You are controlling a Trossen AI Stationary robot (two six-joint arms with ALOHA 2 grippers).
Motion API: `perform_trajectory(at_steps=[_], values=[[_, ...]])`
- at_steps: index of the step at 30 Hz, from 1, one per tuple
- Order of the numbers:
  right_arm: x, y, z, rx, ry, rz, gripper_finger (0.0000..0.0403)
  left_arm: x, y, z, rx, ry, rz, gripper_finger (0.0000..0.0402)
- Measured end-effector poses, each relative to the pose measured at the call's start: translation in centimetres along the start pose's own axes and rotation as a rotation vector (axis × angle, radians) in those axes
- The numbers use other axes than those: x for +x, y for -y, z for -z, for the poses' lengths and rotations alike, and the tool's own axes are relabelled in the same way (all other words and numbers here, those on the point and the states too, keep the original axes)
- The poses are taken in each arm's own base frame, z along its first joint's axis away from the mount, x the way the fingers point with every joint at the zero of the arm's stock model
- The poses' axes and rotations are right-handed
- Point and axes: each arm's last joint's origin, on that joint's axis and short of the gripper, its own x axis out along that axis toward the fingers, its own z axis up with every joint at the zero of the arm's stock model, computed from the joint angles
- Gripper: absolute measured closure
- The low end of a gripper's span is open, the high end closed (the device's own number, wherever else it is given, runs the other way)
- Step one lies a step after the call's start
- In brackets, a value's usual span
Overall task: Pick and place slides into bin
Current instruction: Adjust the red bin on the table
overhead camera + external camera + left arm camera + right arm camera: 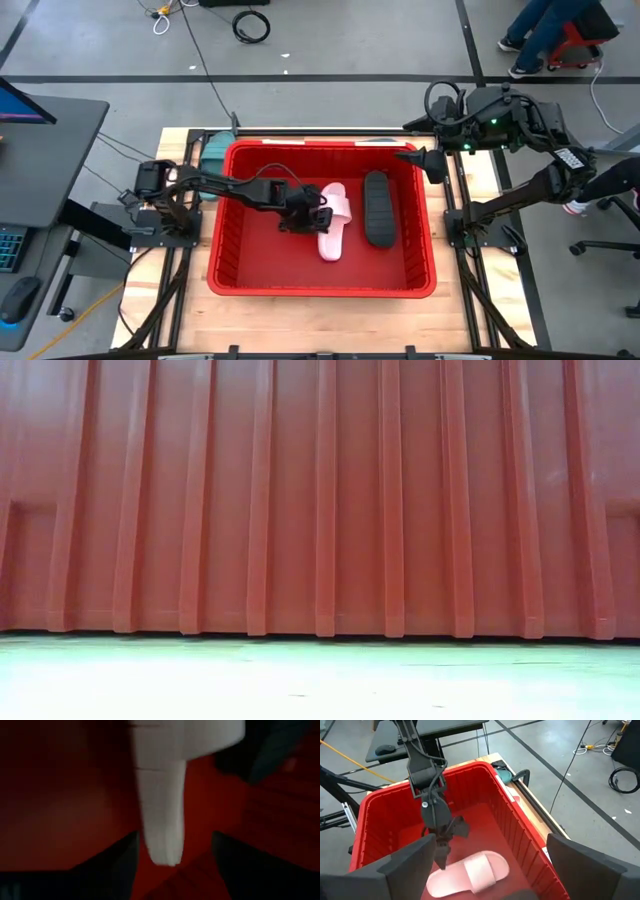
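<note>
White foam slide [334,222] lies in the red bin [222,282], left gripper [305,213] fingers released beside it to let go; right gripper [428,160] waits, fingers spread, over the rim.

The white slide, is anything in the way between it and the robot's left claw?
No, nothing visible is. The left gripper is inside the red bin, right at the white slide, with its fingers open on either side of it.

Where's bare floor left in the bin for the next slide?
The bin has bare floor along its near wall and across its left part, under the left arm. The middle is crowded: the left gripper sits open at the white slide, with the black slide just right of it. The right gripper waits open at the far right corner.
</note>
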Motion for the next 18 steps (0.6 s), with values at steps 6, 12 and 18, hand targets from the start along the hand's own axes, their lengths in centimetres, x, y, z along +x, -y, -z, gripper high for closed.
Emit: perform_trajectory(at_steps=[6, 12, 18], values=[[0.0, 0.0, 0.0, -0.006, 0.003, 0.007, 0.0018, -3.8, -0.6, 0.3, 0.032, 0.066, -0.106, 0.0172], [0.1, 0.2, -0.1, 0.020, 0.019, 0.075, 0.0018, -9.3, 0.9, -1.8, 0.087, 0.301, 0.079, 0.0194], [0.1, 1.2, -0.3, 0.051, 0.033, 0.140, 0.0018, -16.3, 5.1, -4.8, 0.287, 0.582, 0.287, 0.0206]])
